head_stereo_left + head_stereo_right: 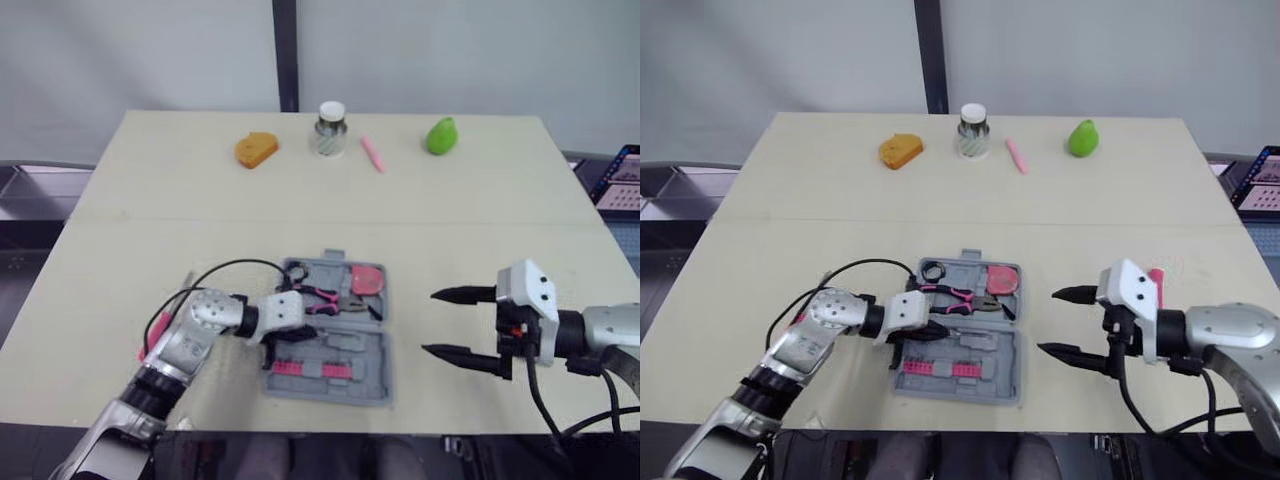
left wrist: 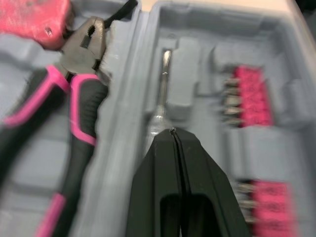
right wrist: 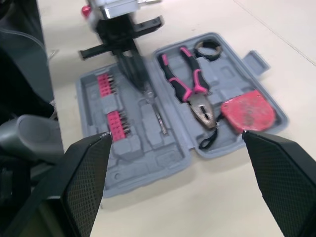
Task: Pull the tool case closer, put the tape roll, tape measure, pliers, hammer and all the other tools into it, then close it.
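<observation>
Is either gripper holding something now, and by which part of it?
The left gripper is shut and holds nothing, above a thin metal shaft in the tool case. The right gripper is open and holds nothing.

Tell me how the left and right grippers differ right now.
The left gripper is shut; the right gripper is open wide. The left gripper's tips are over the tool case, above a slim metal tool; the right gripper hovers beside the case, holding nothing. Both point toward the case.
</observation>
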You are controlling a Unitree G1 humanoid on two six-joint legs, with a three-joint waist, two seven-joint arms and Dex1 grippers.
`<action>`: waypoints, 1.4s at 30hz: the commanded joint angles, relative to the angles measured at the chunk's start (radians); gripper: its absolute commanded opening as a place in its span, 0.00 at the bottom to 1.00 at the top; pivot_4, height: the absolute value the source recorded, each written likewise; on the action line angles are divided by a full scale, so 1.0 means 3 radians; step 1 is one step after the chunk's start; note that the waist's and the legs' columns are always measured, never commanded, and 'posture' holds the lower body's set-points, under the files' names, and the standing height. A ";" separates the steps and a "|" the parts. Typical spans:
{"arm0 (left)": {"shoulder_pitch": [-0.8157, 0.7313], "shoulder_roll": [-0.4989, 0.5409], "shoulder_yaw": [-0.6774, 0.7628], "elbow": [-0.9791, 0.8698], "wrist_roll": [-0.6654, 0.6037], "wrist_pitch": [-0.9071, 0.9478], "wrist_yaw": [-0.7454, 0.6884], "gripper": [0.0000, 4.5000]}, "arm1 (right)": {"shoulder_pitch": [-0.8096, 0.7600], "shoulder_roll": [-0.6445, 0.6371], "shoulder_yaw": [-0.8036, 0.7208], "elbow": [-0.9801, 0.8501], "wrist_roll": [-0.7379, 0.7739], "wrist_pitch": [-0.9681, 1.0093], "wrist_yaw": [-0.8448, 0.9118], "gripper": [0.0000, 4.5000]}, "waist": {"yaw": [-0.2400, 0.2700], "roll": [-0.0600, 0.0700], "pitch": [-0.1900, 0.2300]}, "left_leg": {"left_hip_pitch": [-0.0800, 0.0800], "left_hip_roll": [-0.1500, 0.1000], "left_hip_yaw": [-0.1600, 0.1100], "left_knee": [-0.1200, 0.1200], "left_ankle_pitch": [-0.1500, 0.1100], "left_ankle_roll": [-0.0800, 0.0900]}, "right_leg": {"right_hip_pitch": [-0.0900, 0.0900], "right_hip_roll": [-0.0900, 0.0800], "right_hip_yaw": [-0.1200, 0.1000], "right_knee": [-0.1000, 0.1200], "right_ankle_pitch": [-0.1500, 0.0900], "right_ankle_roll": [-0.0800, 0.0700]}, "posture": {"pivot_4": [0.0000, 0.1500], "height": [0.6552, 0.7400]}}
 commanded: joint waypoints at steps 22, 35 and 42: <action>0.2004 0.0784 0.3555 0.0309 -0.0644 0.0161 0.0951 0.99 | -0.0360 0.0007 -0.0751 0.3964 -0.0816 -0.1474 0.0117 1.00 | -0.0101 -0.0002 0.0005 | 0.0014 0.0004 0.0015 -0.0030 0.0000 -0.0001 | -0.0001 -0.0001 0.0005 -0.0018 -0.0001 -0.0001 | 1.00 1.00; 0.1831 0.0818 0.3311 0.0713 -0.0617 -0.0206 0.1138 0.99 | -0.0334 -0.0016 -0.0766 0.4037 -0.0858 -0.1609 0.0180 1.00 | -0.0095 -0.0001 0.0004 | 0.0016 0.0004 0.0019 -0.0038 0.0002 -0.0003 | -0.0002 -0.0003 0.0007 -0.0020 0.0000 -0.0001 | 1.00 1.00; 0.1862 0.0717 0.3268 0.0387 -0.0780 -0.0088 0.1182 0.99 | -0.0158 0.0056 -0.0760 0.3180 -0.0623 -0.1210 0.0202 1.00 | -0.0150 -0.0001 0.0004 | 0.0016 0.0005 0.0019 -0.0042 0.0002 -0.0004 | -0.0003 -0.0002 0.0008 -0.0020 -0.0001 -0.0001 | 1.00 1.00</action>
